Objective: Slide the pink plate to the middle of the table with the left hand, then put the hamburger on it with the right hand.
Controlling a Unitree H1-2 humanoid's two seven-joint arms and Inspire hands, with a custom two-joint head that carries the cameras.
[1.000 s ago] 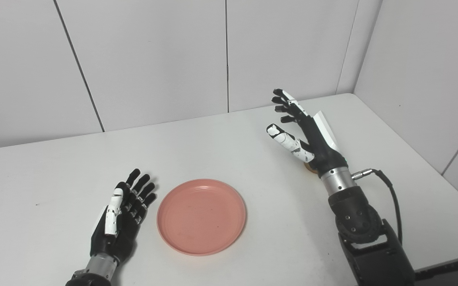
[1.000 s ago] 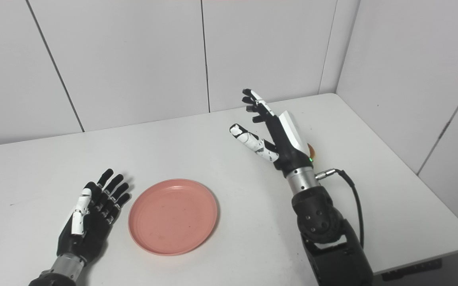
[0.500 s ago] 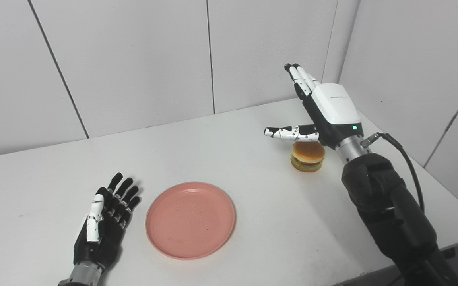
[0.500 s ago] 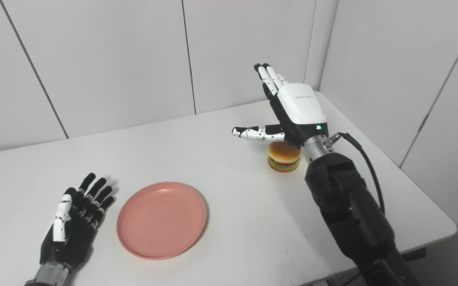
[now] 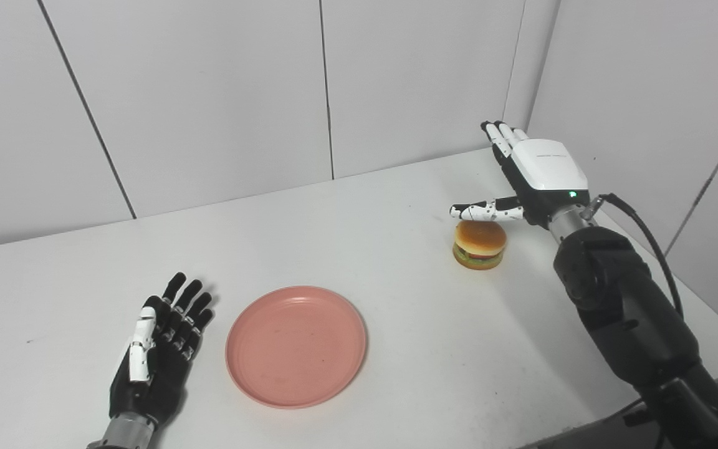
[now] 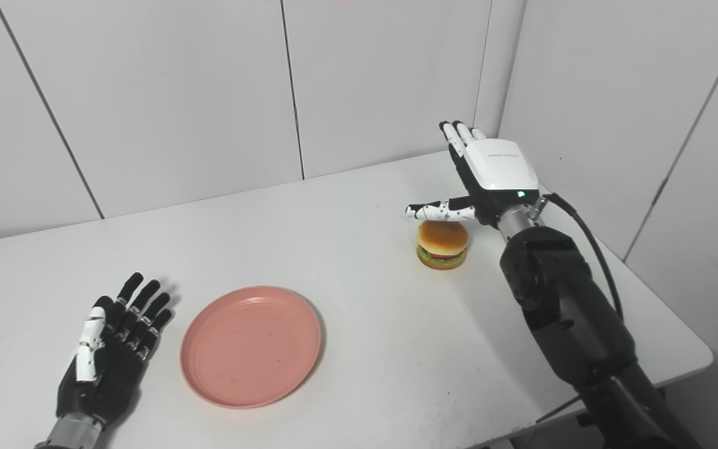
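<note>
A humanoid robot's two hands are over a white table (image 5: 396, 206) set into the corner of a room lined with pale wall panels (image 5: 209, 93). The pink plate (image 5: 296, 346) lies flat and empty near the front edge of the table, a little left of the middle of that edge. Just beside the plate's left rim, the left hand (image 5: 156, 352) lies low at the table near the front edge, palm up, its fingers (image 5: 184, 305) straight, slightly spread and holding nothing, their tips pointing toward the far edge. The hand and the plate are close but apart, with a strip of bare table between them.

The hamburger (image 5: 479, 244) sits upright on the table toward the far right corner, well apart from the plate, its tan bun above a band of green and red filling. The right hand (image 5: 536, 171) is raised above the table just behind and to the right of the hamburger, the white back of the hand turned up toward the cameras. Its fingers (image 5: 501, 134) are straight and close together, pointing toward the far wall, while the thumb (image 5: 483, 212) sticks out sideways to the left, above the top of the bun; whether it touches the bun cannot be told. The hand holds nothing. Its dark forearm (image 5: 621, 305) runs down to the bottom right, and a black cable (image 5: 646, 234) loops from the wrist along it.
</note>
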